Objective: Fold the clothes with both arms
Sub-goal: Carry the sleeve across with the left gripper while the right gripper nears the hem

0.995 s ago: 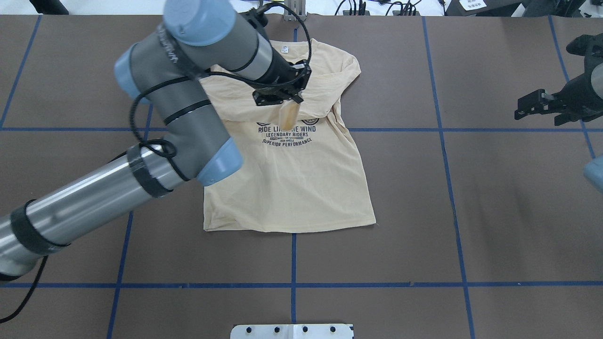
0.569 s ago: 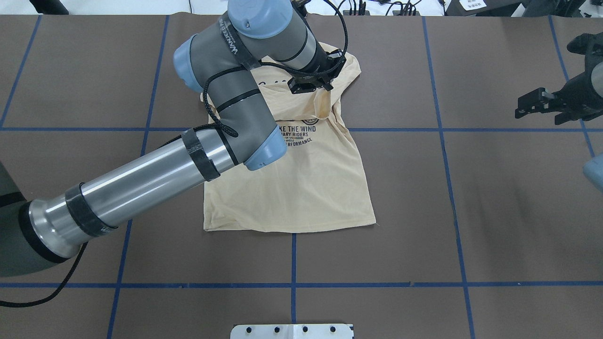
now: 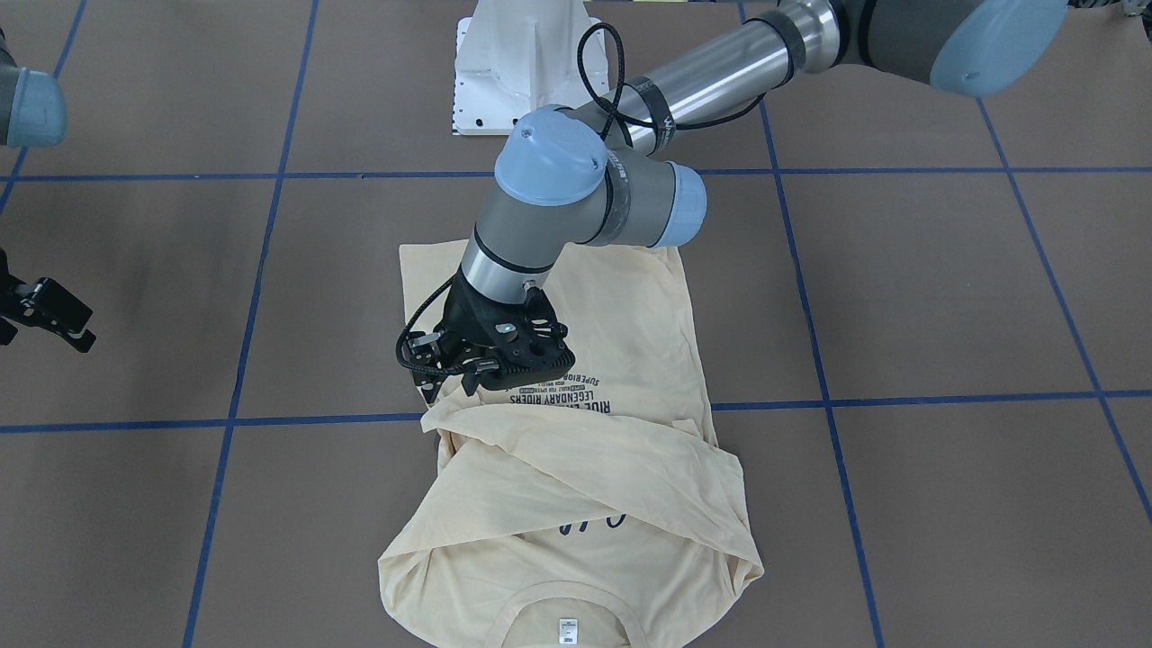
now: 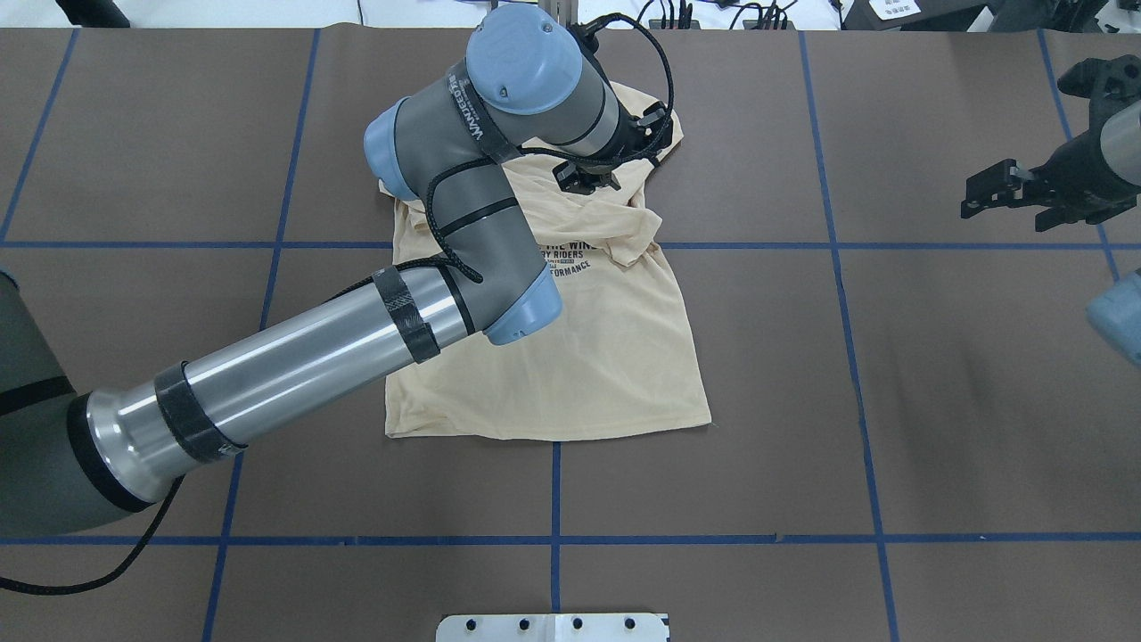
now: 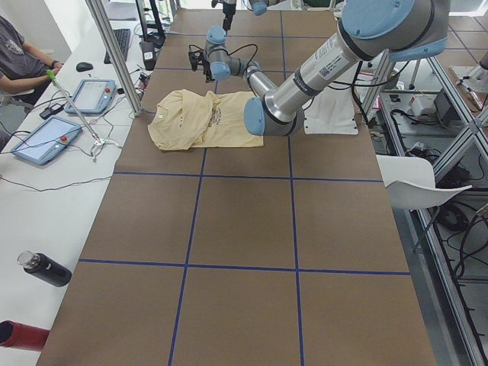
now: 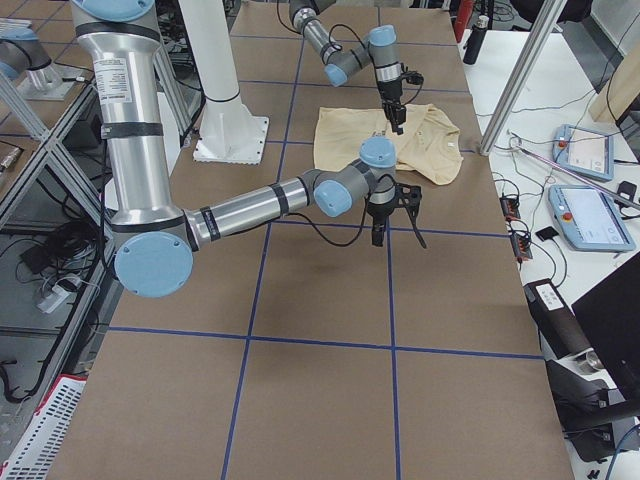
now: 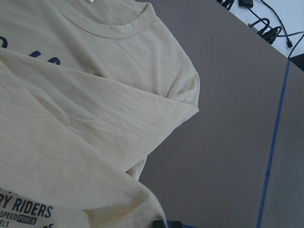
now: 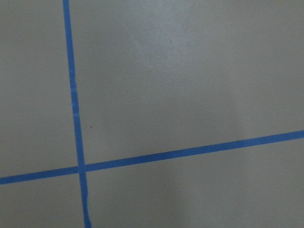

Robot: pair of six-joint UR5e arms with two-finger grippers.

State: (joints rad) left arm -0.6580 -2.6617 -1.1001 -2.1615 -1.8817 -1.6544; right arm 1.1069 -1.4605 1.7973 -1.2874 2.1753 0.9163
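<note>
Left end effector [image 3: 447, 385], jaws apart and empty, hangs just over the folded sleeve [image 3: 585, 468] of the T-shirt [image 3: 630, 333]; snagging thin fabric on lift-off could drag the fold open.

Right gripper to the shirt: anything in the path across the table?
Nothing visible. Between the right gripper and the T-shirt there is only bare table with blue tape lines. The left gripper hangs over the shirt's collar end on that side, while the hem end is unobstructed.
</note>
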